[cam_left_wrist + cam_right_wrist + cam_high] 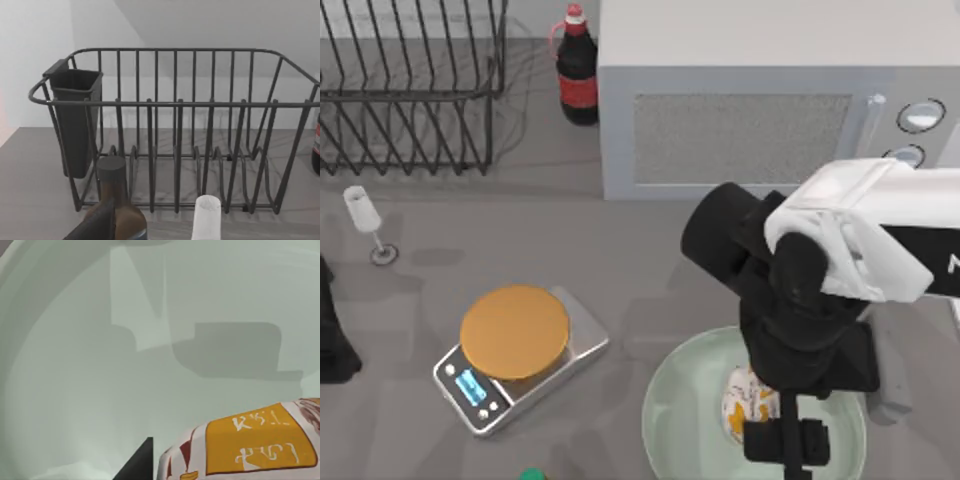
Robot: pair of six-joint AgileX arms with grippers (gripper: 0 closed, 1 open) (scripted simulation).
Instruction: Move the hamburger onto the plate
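The pale mint-green plate [680, 410] lies at the front right of the table. On it rests the hamburger [744, 398], a small white wrapped lump with orange patches, partly covered from above by my right gripper [785, 443], which hangs low over the plate's middle. In the right wrist view the hamburger [250, 445] sits close up against the plate's smooth surface [100, 365], with the arm's shadow on the plate beyond it. Whether the gripper holds it is hidden. My left gripper [332, 340] stays parked at the table's left edge.
A silver scale [575, 355] carrying an orange disc [515, 330] stands left of the plate. A wine glass [365, 220] and wire dish rack [410, 90] are at the back left, with a cola bottle [578, 70] and microwave [770, 100] behind.
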